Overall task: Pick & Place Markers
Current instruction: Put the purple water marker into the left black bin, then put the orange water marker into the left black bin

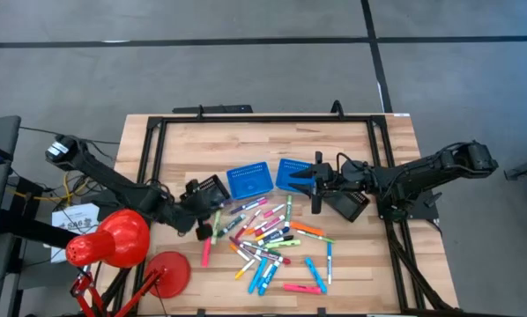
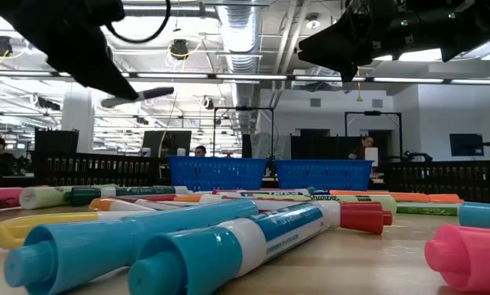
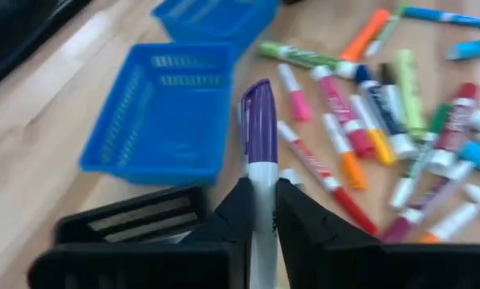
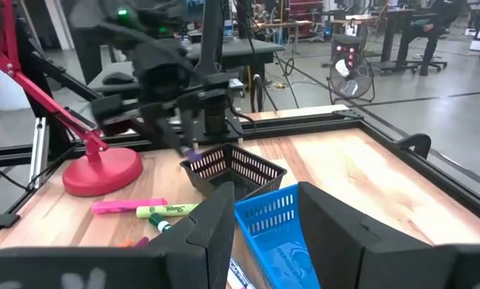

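Beside the black mesh tray (image 3: 136, 233), our left gripper (image 3: 260, 210) is clamped on a purple-capped white marker (image 3: 258, 136), lifted off the wooden worktop (image 1: 360, 189). Our right gripper (image 4: 264, 213) hangs over the blue perforated plastic basket (image 4: 276, 221), fingers apart, holding nothing.

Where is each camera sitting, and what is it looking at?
High: overhead, looking down on table, both arms.
Low: table height, behind markers, arms overhead.
Left wrist: left gripper pinching purple marker.
Right wrist: right gripper, facing left arm.
Shared: blue baskets in all.
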`<state>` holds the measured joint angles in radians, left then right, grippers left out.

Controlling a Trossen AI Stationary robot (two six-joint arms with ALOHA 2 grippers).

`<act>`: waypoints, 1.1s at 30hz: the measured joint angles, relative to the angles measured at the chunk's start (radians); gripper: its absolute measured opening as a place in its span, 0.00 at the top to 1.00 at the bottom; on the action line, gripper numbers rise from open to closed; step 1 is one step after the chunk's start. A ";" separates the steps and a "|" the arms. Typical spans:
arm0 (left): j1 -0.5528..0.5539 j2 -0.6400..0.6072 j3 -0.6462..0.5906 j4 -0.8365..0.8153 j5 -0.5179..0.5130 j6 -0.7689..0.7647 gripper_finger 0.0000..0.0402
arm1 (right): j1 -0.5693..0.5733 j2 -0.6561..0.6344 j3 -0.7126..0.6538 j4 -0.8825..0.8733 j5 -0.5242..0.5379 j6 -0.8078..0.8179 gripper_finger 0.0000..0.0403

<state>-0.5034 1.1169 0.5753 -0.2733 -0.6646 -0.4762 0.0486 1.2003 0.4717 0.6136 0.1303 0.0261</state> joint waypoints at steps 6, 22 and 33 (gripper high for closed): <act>0.105 -0.028 -0.111 -0.004 0.086 -0.076 0.89 | 0.000 0.000 0.000 0.000 0.000 0.000 0.68; 0.166 -0.023 -0.180 0.002 0.123 -0.109 0.76 | 0.001 0.000 0.000 -0.002 -0.001 0.000 0.68; 0.163 -0.024 -0.180 0.224 0.110 -0.047 0.71 | 0.003 0.097 0.022 -0.041 -0.004 0.100 0.68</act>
<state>-0.3409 1.0931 0.3954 -0.0497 -0.5545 -0.5236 0.0517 1.2972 0.4937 0.5728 0.1265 0.1266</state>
